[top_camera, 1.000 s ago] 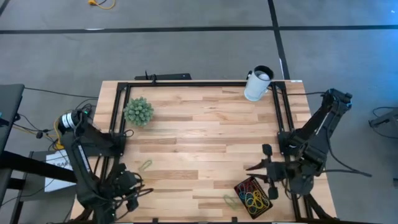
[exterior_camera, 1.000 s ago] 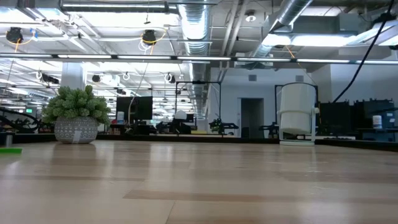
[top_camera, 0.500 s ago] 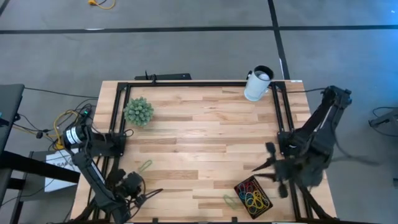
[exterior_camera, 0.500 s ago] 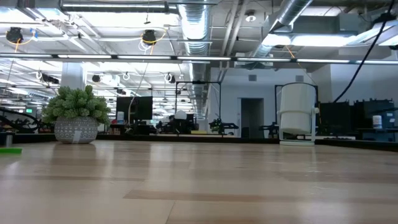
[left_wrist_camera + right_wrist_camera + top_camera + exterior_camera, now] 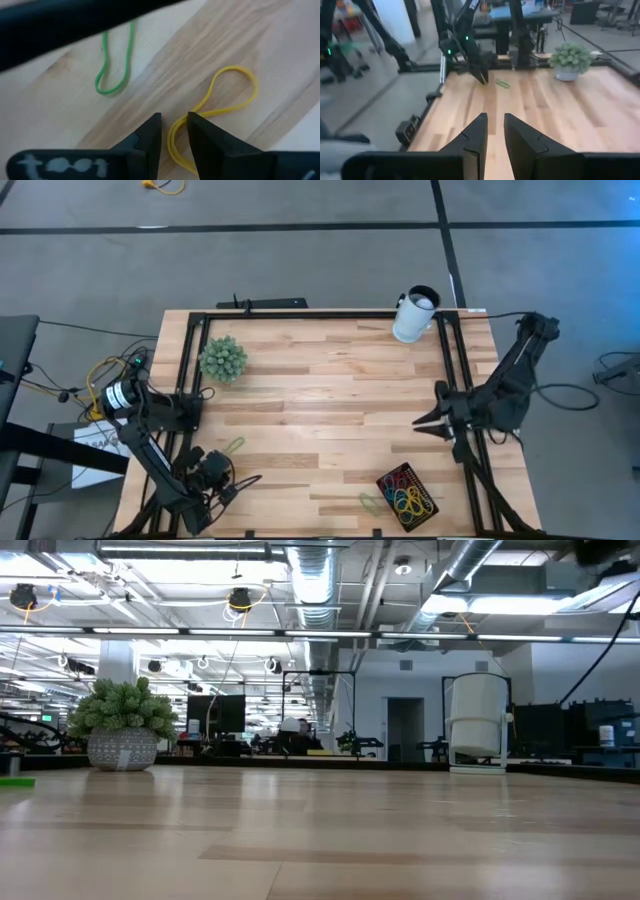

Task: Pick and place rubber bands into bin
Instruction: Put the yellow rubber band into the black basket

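Note:
A yellow rubber band point(image 5: 220, 95) and a green rubber band point(image 5: 115, 65) lie flat on the wood near the table's left front; in the high view only the green one shows, as a small pale loop point(image 5: 233, 445). My left gripper point(image 5: 173, 122) hangs low over the yellow band's near end, fingers a little apart, with the band's strands showing in the gap. The black bin point(image 5: 407, 495) at the front right holds several coloured bands, and a green band point(image 5: 372, 502) lies just left of it. My right gripper point(image 5: 425, 423) is open in the air beyond the bin, pointing across the table.
A small potted plant point(image 5: 222, 358) stands at the far left and a white cup point(image 5: 415, 313) at the far right corner. Black frame rails point(image 5: 300, 317) run along the table's far, left and right sides. Bare wood lies across the middle.
My left gripper has sunk toward the table and tipped more steeply down, ending close over the bands at the left front. My right gripper has drawn back from beside the bin toward the table's far edge and turned a little. The bands and bin have stayed put.

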Action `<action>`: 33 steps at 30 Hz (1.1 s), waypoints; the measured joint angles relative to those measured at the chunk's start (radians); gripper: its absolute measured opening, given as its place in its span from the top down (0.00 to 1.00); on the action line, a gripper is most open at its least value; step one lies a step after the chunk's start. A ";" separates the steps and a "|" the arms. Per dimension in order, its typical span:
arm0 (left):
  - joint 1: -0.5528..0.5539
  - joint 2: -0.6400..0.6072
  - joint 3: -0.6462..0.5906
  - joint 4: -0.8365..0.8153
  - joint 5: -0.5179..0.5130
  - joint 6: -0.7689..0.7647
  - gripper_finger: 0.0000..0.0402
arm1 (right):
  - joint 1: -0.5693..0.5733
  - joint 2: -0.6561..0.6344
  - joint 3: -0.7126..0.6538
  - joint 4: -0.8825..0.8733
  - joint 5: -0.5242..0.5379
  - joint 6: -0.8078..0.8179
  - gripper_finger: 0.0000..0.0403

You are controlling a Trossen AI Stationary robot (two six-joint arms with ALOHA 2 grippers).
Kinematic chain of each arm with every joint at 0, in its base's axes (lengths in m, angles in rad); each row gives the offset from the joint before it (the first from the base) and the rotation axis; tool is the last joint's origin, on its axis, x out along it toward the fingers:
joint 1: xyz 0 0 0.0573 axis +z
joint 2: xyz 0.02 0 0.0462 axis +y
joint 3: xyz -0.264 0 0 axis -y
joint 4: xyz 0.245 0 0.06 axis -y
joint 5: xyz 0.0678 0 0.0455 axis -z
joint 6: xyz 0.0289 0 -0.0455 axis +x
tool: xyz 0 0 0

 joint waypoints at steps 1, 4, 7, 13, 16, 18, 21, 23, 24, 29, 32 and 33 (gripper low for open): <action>0.004 0.001 0.001 0.009 0.001 0.027 0.79 | -0.004 -0.006 -0.047 0.067 -0.007 0.003 0.86; 0.015 -0.001 0.020 0.005 0.007 0.139 0.79 | -0.006 -0.002 -0.155 0.227 -0.025 0.001 0.86; 0.025 -0.002 0.044 0.001 0.028 0.233 0.79 | -0.005 0.021 -0.229 0.367 -0.024 0.003 0.86; 0.058 -0.007 0.050 0.020 0.073 0.386 0.79 | -0.005 0.135 -0.323 0.565 -0.021 0.070 0.86; 0.075 -0.008 0.051 0.024 0.088 0.444 0.78 | -0.005 0.226 -0.351 0.642 -0.021 0.117 0.86; 0.088 -0.010 0.051 0.024 0.101 0.473 0.75 | -0.005 0.298 -0.353 0.676 -0.020 0.150 0.86; 0.105 -0.010 0.052 0.024 0.106 0.502 0.70 | -0.006 0.418 -0.353 0.747 -0.005 0.174 0.86; 0.119 -0.010 0.052 0.023 0.115 0.510 0.65 | -0.008 0.504 -0.353 0.816 0.018 0.175 0.86; 0.125 -0.010 0.052 0.021 0.118 0.511 0.63 | -0.011 0.544 -0.353 0.843 0.023 0.175 0.86; 0.160 -0.010 0.048 0.040 0.143 0.526 0.56 | -0.042 0.703 -0.353 0.937 0.030 0.175 0.86; 0.171 -0.012 0.030 0.095 0.144 0.519 0.55 | -0.068 0.760 -0.353 0.981 0.030 0.175 0.86; 0.172 -0.013 0.021 0.123 0.132 0.510 0.55 | -0.076 0.772 -0.353 0.995 0.029 0.175 0.86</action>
